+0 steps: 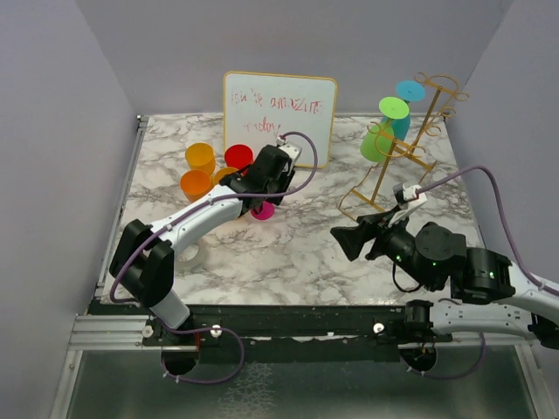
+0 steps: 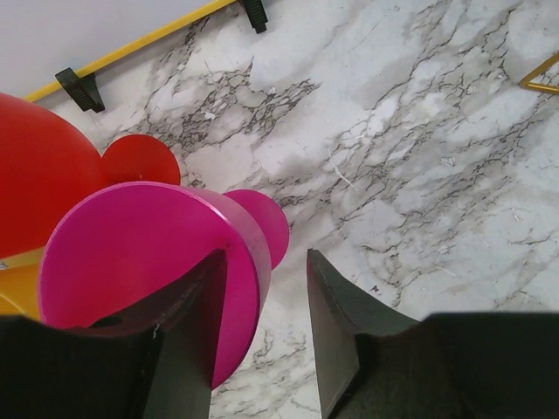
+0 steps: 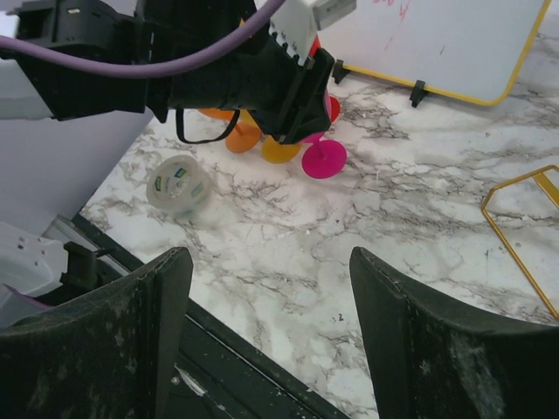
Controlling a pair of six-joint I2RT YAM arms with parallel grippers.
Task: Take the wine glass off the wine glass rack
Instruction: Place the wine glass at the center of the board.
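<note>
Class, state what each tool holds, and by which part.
Nothing is held. Right tool open and empty; left tool open, the magenta wine glass beside one finger, not clamped.

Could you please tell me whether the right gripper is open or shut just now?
Open: the right gripper has its fingers wide apart, with only bare marble table showing between them, and it holds nothing.

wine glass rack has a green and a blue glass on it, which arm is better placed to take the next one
Right. The right gripper is open, empty and beside the wine glass rack's base; the left gripper is far over on the other side, at the magenta glass.
</note>
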